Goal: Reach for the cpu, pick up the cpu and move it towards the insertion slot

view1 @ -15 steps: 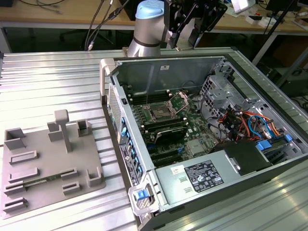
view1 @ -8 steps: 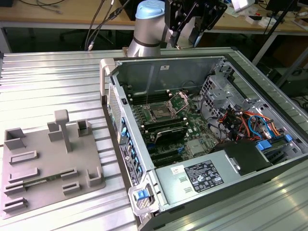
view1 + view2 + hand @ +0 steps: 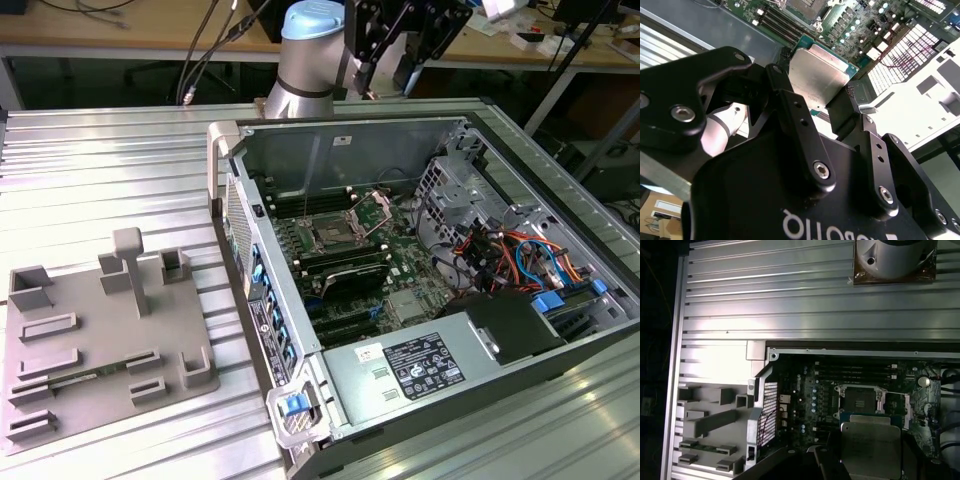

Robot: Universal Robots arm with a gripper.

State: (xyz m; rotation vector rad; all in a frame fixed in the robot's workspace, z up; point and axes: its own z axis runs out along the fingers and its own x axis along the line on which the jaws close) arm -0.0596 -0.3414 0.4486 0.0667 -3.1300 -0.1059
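With the black two-finger gripper [image 3: 832,107] clamped on the flat silvery-grey square cpu [image 3: 820,75], I judge pickup complete: it hangs above the open computer case, not yet over the silver-framed insertion slot [image 3: 860,401].

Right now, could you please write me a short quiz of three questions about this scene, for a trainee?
1. True or false: the gripper holds the cpu in the second wrist view.
2. Where is the insertion slot? A) on the grey fixture B) on the motherboard inside the open computer case C) on the wooden bench
3. In the first wrist view, is the insertion slot filled or bare?

Key: 1 true; 2 B; 3 bare.
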